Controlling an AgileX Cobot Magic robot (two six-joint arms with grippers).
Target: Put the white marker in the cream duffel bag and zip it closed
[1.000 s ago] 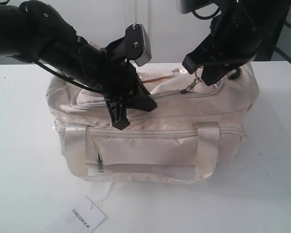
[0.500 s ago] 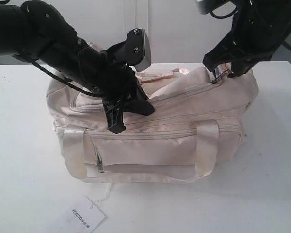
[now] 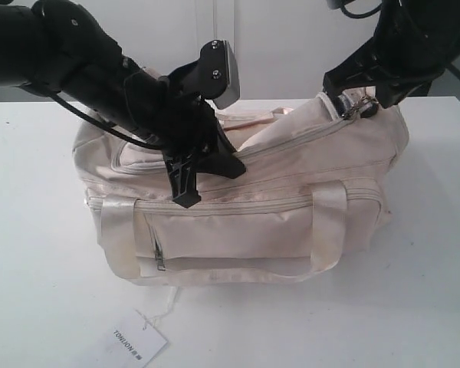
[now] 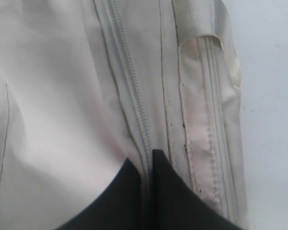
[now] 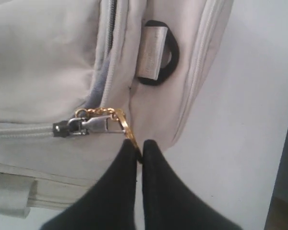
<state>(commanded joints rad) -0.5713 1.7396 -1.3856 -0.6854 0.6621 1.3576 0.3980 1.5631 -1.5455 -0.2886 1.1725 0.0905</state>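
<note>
One cream duffel bag (image 3: 238, 230) is sitting on the white table (image 3: 46, 307), its front zip pocket facing the exterior camera. The left gripper (image 4: 143, 160) is pressing down on the bag's top panel. Its jaws are standing almost together and pinching a narrow strip of cream fabric right along a closed zip line. The right gripper (image 5: 137, 143) is clamping its fingertips tight on the gold keychain (image 5: 127, 130), whose clasp is hanging from the zip slider (image 5: 62, 128). This is happening at the bag's right end, just beside a black strap ring (image 5: 169, 57), and that end is standing higher than the rest of the bag. The white marker is not showing in any view. A white paper tag (image 3: 130, 343) printed TONLION is lying on the table near the bag's front, with a thin thread running from it toward the bag.
</note>
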